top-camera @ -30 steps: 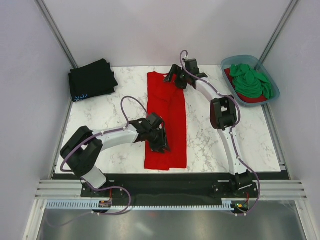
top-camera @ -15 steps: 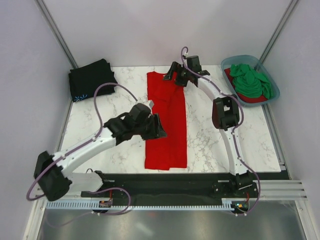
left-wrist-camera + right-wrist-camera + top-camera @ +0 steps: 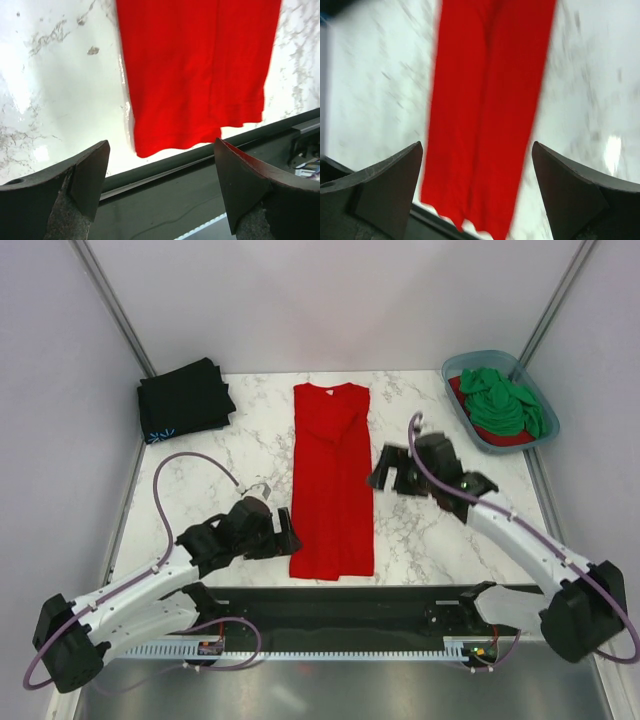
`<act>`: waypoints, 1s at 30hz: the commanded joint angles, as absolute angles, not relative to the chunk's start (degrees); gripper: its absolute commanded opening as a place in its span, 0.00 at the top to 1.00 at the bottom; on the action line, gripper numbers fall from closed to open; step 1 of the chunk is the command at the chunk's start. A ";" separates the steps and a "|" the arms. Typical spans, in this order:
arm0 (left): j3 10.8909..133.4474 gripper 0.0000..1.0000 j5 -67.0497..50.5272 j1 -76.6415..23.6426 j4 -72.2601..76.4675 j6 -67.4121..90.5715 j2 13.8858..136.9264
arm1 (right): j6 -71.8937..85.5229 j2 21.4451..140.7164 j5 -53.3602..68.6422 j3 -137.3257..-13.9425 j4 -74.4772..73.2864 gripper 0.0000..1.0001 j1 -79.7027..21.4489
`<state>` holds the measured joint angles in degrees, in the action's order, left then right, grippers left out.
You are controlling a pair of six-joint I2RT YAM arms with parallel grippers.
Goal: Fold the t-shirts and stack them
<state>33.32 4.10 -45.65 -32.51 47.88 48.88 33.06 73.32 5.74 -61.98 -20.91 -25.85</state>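
Bare marble flanks red t-shirt, tub right

In the right wrist view we see the long red t-shirt and the worktop only as a blur. In the tub, the green t-shirt covers most of a second red t-shirt. The light-blue mark on the black t-shirt is too small for us to read.

Soft matt red cloth t-shirt, glossy marble-look table, smooth plastic tub
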 commanded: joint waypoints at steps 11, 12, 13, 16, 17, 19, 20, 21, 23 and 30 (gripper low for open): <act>25.31 0.14 0.26 -45.62 -26.46 51.32 47.81 | 54.05 55.81 3.07 -22.87 -18.12 0.16 -44.11; 24.96 0.14 0.26 -45.62 -26.28 51.68 47.73 | 55.18 56.07 3.77 -22.07 -16.89 0.16 -44.47; 24.00 0.14 0.26 -45.62 -25.67 51.94 47.64 | 55.63 56.94 4.13 -21.36 -14.44 0.18 -44.82; 21.46 0.15 -1.40 -45.62 -24.26 53.08 47.29 | 56.69 59.75 4.57 -20.04 -10.21 0.22 -46.67; 20.84 0.16 -1.58 -45.62 -23.30 53.78 47.29 | 56.69 60.64 4.48 -20.21 -9.85 0.26 -47.63; 19.35 0.17 -2.37 -45.62 -22.24 54.31 47.28 | 56.69 62.92 3.87 -20.48 -9.58 0.35 -48.42; 18.90 0.19 -2.63 -45.53 -21.28 54.66 47.37 | 56.69 63.36 3.61 -20.57 -9.67 0.42 -48.95; 18.29 0.20 -2.90 -45.61 -21.01 54.75 47.37 | 56.69 63.72 3.52 -20.48 -9.58 0.48 -49.13; 17.49 0.24 -3.16 -45.62 -20.39 55.02 47.37 | 56.86 63.90 2.99 -20.04 -9.49 0.66 -49.30; 13.19 0.37 -5.27 -45.62 -13.89 56.16 49.30 | 56.69 64.42 2.29 -20.39 -9.93 0.79 -50.54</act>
